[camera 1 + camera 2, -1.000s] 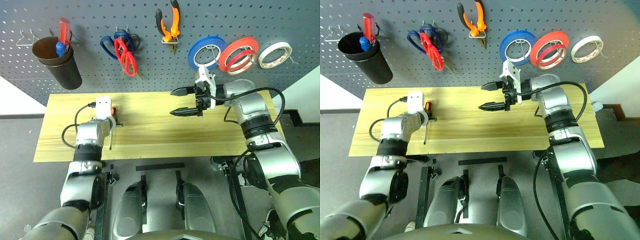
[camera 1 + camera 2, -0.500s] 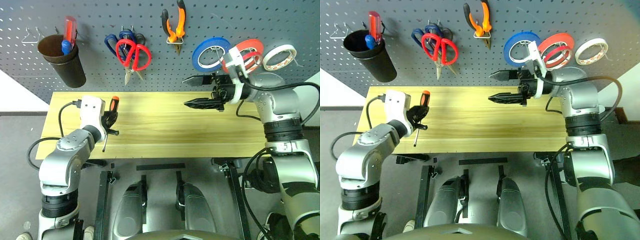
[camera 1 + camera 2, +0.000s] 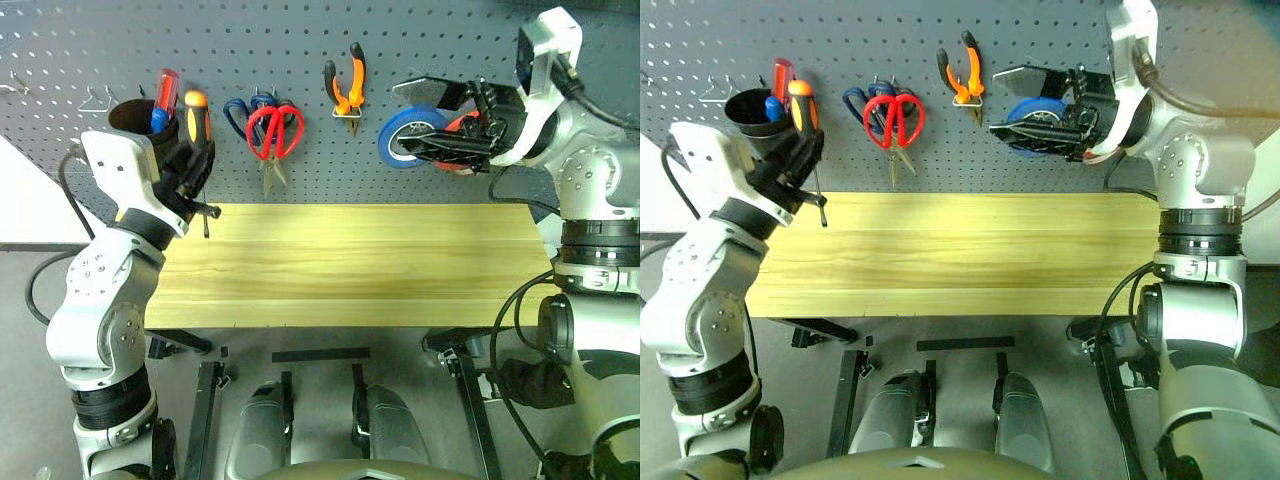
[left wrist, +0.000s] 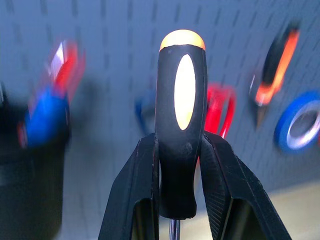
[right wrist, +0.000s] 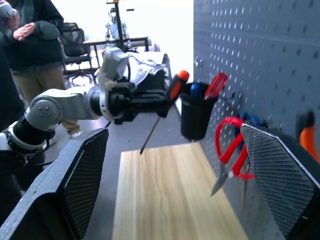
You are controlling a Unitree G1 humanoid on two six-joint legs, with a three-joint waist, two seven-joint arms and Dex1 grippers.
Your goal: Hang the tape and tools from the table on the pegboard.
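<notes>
At the far left a black cup (image 3: 125, 118) hangs on the pegboard (image 3: 300, 40) with a red-and-blue screwdriver (image 3: 162, 98) inside. Just beside it the left gripper (image 3: 192, 168) has its fingers (image 4: 140, 200) pressed on the black part of the small screwdriver (image 3: 196, 115), orange cap up and shaft pointing down over the tabletop (image 3: 350, 262). I think it is held upright so it can drop into the cup. Next come the scissors (image 3: 272, 130), the red pair lying over a blue pair, then the pliers (image 3: 346, 88) on their hook, so these tools seem already placed. The tabletop is bare. At the right the right gripper (image 3: 440, 118) has its fingers wide apart and holds nothing; it stands in front of the blue roll (image 3: 408, 135). It hides most of the red tape (image 3: 462, 122), so I cannot tell how that hangs.
</notes>
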